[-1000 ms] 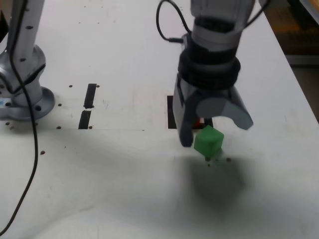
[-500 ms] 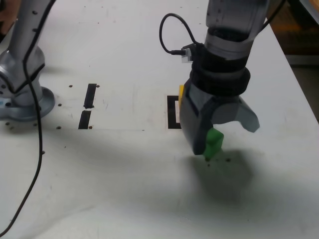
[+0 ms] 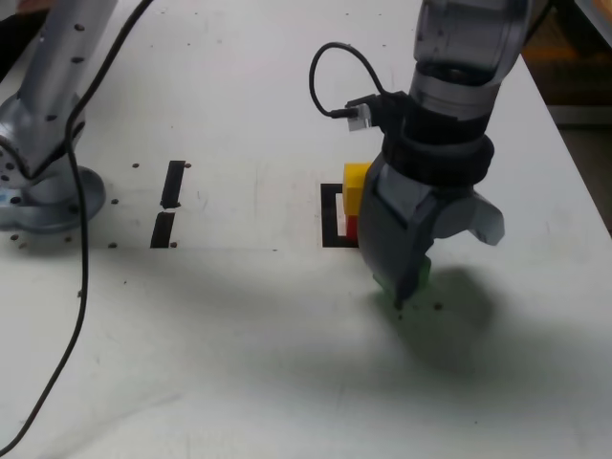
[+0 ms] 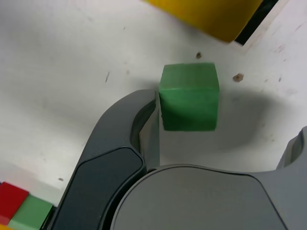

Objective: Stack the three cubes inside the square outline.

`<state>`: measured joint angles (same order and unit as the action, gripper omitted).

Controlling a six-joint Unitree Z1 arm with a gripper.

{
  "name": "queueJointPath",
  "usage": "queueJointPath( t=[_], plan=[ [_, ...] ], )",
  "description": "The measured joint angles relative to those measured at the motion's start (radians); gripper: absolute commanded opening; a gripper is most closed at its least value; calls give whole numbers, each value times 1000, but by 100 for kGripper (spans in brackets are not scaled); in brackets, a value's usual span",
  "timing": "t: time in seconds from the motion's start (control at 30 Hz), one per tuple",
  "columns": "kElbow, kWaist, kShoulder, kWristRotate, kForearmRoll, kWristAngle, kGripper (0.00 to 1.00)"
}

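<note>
Green cube [image 4: 189, 97] between open jaws

The exterior camera looked down across the table [image 3: 239, 363] from its near edge; the wrist camera hung close above it, both catching the green cube [image 4: 189, 97].

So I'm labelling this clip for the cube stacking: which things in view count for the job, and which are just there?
Job things:
- green cube, between the open gripper's jaws
- yellow cube, on the red cube
- square outline

Just there:
- two black strips
- arm base
- cables
</note>
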<state>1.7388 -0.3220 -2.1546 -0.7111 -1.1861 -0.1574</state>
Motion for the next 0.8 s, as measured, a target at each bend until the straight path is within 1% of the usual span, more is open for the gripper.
queueJointPath(
  t=[0.1, 0.17, 0.3, 0.4, 0.5, 0.63, 0.73, 0.8],
  plan=[
    [-3, 4, -2, 0, 0, 16, 100],
    [-6, 8, -5, 2, -2, 16, 99],
    [-8, 13, -16, 17, -3, -9, 96],
    [-10, 13, -19, 29, -4, -24, 89],
    [-16, 18, -19, 50, -6, -58, 78],
    [-25, 18, -19, 61, -8, -91, 57],
    [-31, 18, -19, 61, -5, -100, 40],
    [-33, 18, -19, 61, 3, -100, 30]
  ],
)
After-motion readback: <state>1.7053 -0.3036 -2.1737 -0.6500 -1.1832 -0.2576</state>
